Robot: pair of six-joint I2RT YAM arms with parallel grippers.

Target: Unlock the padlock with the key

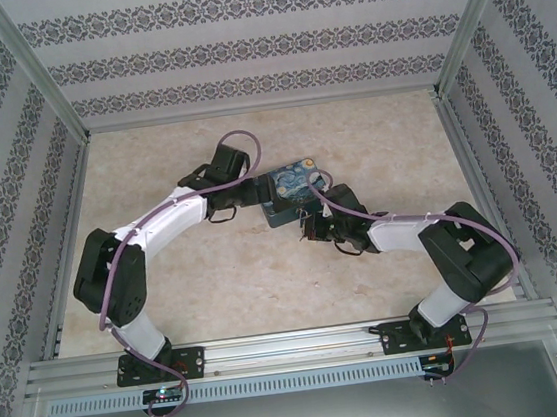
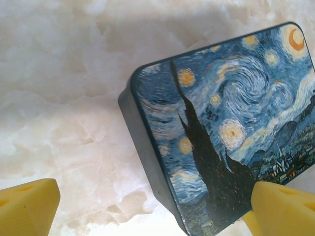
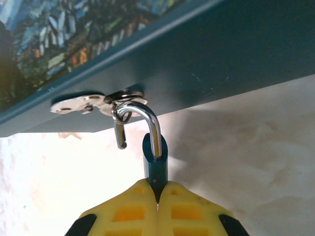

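Marble tabletop (image 3: 256,147), right jaws pinching padlock (image 3: 155,164)

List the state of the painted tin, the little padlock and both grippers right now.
Rectangular blue Starry-Night-print tin: lid shut.
Tiny teal-blue padlock: shackle's short leg out of the body, hooked through the silvery hasp.
Left gripper: open.
Right gripper: shut on the padlock's body.

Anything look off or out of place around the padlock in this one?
The padlock, pinched in the right gripper, has its shackle sprung open: one leg hangs free outside the body, while the curve is hooked through the hasp on the tin. Nothing looks spilled or damaged.
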